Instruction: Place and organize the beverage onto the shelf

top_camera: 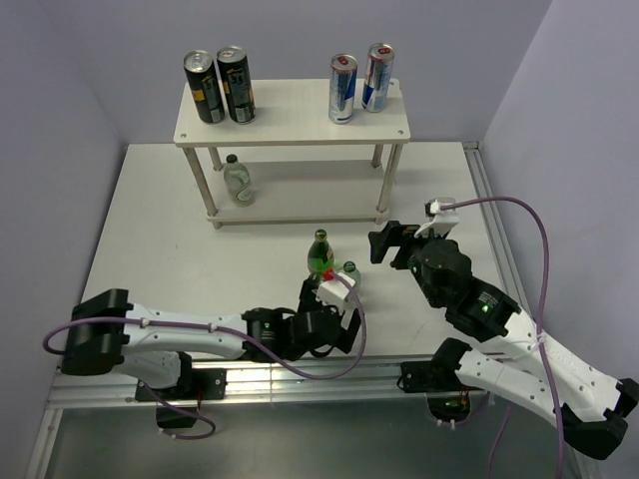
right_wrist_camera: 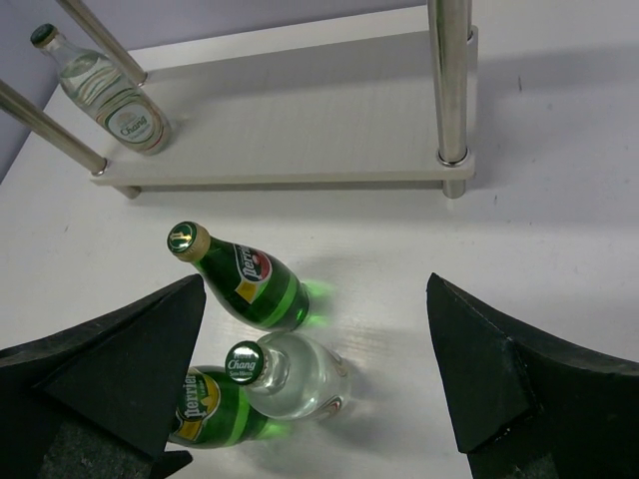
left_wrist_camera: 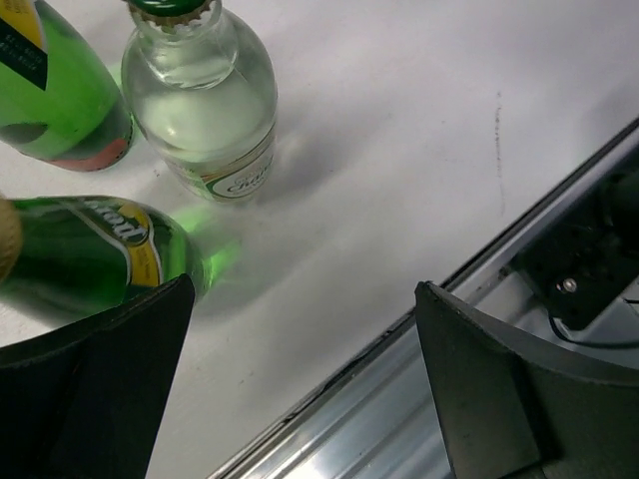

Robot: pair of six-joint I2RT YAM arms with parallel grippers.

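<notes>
From overhead, the shelf [top_camera: 292, 125] stands at the far side of the tabletop [top_camera: 150, 239], close to the back wall. Its top board carries a pair of black cans [top_camera: 237, 88] at the left end and a pair of silver-blue cans [top_camera: 343, 92] at the right end. On the lower board, by the left front leg, a shelved bottle [top_camera: 237, 180] of clear glass stands upright. In front of the shelf, about opposite its middle, a green bottle [top_camera: 319, 252] and a clear bottle [top_camera: 350, 270] stand close together. The left arm [top_camera: 200, 334] extends along the side away from the shelf, and its end sits right at that cluster and covers part of it. The right arm [top_camera: 469, 294] ends just ahead of the shelf's right front leg, with the right fingers [top_camera: 384, 242] turned toward the bottles.

Through the right wrist camera, those fingers are spread wide with nothing between them. The green bottle is the one nearest the shelf. The clear bottle stands farther out, and a second green bottle [right_wrist_camera: 215, 409] is tucked against it; I cannot tell whether they touch. The shelf's slanting left legs show on either side of the shelved bottle.

Through the left wrist camera, the left fingers [left_wrist_camera: 110, 379] gape wide and hold nothing. Between them are only bare tabletop and the metal rail [left_wrist_camera: 399, 399]. The clear bottle stands beyond them, and the two green bottles crowd the frame's left edge.
</notes>
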